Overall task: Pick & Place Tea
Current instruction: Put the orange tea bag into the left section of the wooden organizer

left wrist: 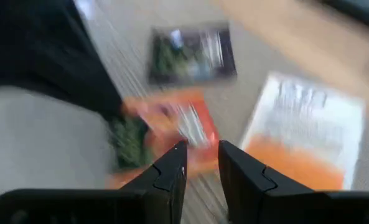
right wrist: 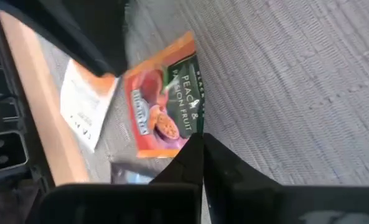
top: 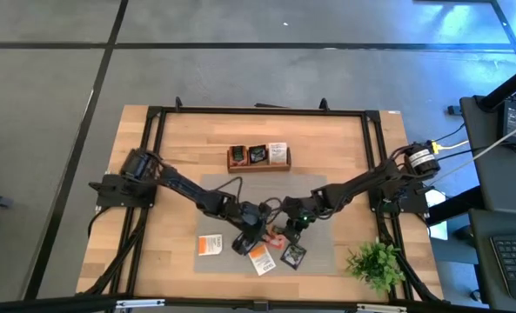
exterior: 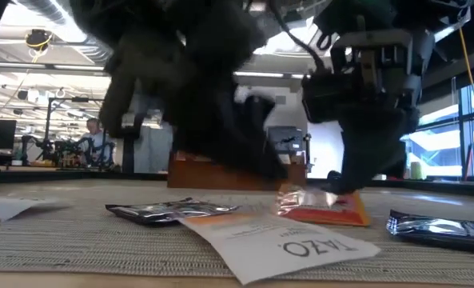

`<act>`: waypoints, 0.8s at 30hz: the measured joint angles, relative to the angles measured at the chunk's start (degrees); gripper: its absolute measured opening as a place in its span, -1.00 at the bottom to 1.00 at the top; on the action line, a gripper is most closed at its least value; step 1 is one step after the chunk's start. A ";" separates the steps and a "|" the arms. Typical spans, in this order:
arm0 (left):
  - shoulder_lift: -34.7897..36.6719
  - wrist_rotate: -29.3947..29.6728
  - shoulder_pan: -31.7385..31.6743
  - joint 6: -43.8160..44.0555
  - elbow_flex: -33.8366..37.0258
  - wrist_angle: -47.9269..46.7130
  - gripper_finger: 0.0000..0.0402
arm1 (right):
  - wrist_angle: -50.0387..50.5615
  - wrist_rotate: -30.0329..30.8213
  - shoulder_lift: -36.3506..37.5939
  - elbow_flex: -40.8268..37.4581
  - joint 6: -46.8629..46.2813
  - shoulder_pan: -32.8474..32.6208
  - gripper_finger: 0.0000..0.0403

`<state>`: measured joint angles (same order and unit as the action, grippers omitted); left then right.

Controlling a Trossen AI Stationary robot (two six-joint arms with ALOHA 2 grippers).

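Jaws of the right gripper point(right wrist: 201, 144) are pressed together on the lower edge of the orange peach sachet point(right wrist: 164, 104), which lies on the grey mat point(top: 318, 252) near the bench's front middle. Jaws of the left gripper point(left wrist: 201, 163) stand slightly spread, just above that same orange sachet and pinching nothing. Both arms reach inward from the bench's sides, elbows bent, their wrists nearly meeting over the mat.

Close around the grippers lie a dark sachet point(top: 293, 255) and a white sachet with orange print point(top: 260, 259), touching or nearly so; another white-and-orange sachet point(top: 209, 246) sits apart toward the left arm's side, with bare mat about it. Room between the two wrists is tight. Behind, on open wood, stands the wooden tray point(top: 237, 167), sachets in its compartments. A green plant point(top: 378, 263) sits at the front corner by the right arm.
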<state>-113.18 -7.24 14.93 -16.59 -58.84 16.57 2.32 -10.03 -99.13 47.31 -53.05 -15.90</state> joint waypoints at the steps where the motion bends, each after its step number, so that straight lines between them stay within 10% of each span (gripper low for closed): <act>1: 1.34 -0.21 -0.27 0.13 -0.16 -0.35 -0.56 | -0.24 0.57 0.47 0.01 0.68 -0.02 -0.98; 14: 26.07 -0.55 -6.19 13.37 -0.32 -22.43 -0.56 | 13.30 19.12 13.00 5.14 15.53 -0.90 -0.99; 24: 32.92 3.15 -10.68 29.90 8.31 -16.53 -0.52 | 13.86 25.05 12.83 9.12 29.42 -0.30 -0.99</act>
<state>-80.27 -4.08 4.26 13.31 -50.53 0.04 16.18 15.02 -86.30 56.44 -23.63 -16.20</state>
